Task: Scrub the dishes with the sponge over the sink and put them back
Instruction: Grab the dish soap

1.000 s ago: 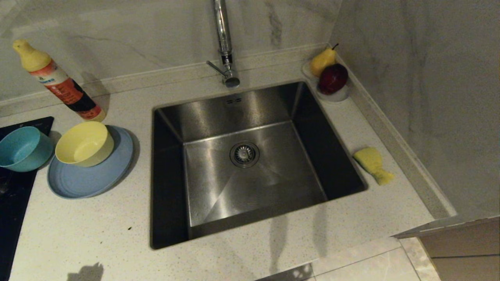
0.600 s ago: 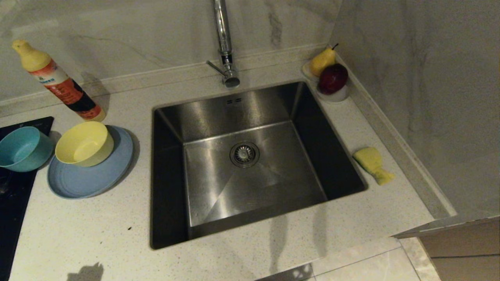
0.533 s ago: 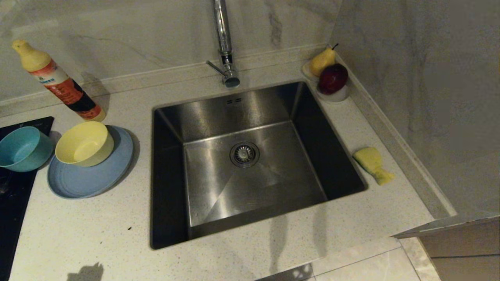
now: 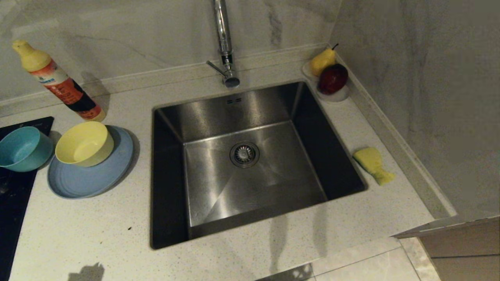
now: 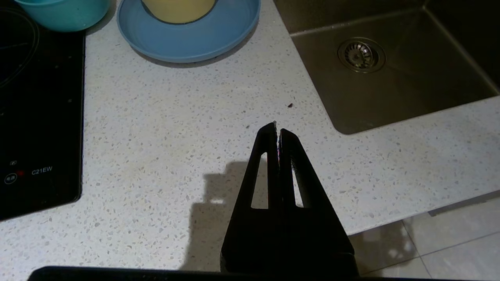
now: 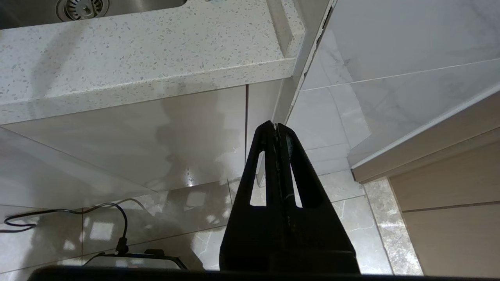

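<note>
Teal-blue bowl (image 4: 22, 149), pale yellow bowl (image 4: 84, 143) on the light-blue plate (image 4: 88, 177), steel sink (image 4: 242, 156), then the oblong yellow sponge (image 4: 373, 164) lay rightward, its long axis along the sink's edge. Your right gripper (image 6: 276, 125), nearer, and left gripper (image 5: 277, 127) were closed, empty.

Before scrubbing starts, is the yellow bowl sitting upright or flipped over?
Upright: the yellow bowl shows its open hollow, resting on the blue plate.

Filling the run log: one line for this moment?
left tool shut, parked | right tool shut, parked | sponge on counter | sink bare
</note>
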### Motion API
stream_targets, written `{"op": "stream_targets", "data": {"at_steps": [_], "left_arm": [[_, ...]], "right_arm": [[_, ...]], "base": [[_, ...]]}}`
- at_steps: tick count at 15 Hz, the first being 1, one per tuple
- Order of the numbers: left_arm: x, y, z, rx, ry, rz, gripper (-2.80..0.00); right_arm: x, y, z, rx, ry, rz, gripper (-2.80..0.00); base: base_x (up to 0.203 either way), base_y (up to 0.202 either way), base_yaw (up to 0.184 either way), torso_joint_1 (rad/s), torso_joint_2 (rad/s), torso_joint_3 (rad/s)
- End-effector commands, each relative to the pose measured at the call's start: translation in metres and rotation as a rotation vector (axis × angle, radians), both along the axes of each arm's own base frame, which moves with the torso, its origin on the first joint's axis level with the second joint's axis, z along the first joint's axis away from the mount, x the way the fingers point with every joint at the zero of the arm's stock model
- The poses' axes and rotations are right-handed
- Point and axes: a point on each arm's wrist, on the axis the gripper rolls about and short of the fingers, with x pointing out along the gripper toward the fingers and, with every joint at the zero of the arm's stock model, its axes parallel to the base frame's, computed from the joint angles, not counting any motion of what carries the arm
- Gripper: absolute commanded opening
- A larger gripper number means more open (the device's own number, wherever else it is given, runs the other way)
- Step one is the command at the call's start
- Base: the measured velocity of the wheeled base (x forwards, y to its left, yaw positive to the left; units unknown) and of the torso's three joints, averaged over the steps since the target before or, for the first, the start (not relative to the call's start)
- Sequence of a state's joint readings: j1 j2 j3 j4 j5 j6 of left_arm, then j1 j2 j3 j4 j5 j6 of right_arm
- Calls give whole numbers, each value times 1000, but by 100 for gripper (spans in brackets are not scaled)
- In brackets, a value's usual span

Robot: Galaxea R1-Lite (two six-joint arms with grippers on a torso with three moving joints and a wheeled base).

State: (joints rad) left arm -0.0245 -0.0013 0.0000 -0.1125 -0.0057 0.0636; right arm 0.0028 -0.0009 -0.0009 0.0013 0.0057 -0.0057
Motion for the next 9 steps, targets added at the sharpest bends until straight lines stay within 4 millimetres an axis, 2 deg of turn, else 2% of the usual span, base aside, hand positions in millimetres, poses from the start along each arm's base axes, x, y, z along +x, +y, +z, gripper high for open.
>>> {"op": "stream_targets", "data": {"at_steps": [1,9], "left_arm": [[3,0,-11,-1,39,-1,-280],[3,0,-11,-5,33,7,-280]], "right_arm": [[0,0,0,0,0,1,-280],[0,0,0,0,0,1,-280]], "base": [[0,0,0,0,0,0],[0,0,0,0,0,0]]}}
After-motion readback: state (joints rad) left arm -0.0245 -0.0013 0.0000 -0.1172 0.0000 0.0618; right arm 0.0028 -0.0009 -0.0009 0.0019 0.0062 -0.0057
